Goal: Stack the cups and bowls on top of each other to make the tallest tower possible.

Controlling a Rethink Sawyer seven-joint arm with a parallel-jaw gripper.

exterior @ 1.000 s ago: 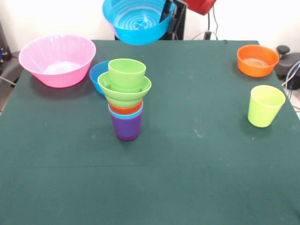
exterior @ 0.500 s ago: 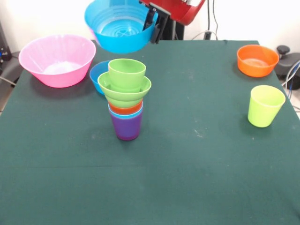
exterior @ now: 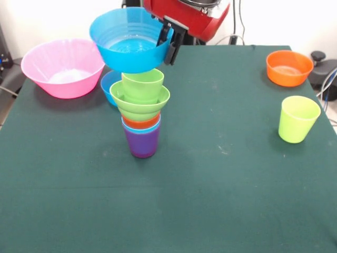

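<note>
Jaws of red-and-black gripper point(exterior: 169, 41) clenched on right rim of ridged blue plastic bowl point(exterior: 129, 46). Bowl carried down and leftward from top edge of frame over last second; now just above stepped green cup point(exterior: 142, 84) topping nested plastic tower point(exterior: 141, 113), left of centre. Placement judged imminent; alignment slightly off.

A dark green felt-like cloth point(exterior: 221, 190) covers the whole table, marked with a few pale specks near its middle. Beyond the far edge stands a plain white wall point(exterior: 284, 21), brightly lit. Black cables point(exterior: 241, 23) hang down against it right of centre.
</note>
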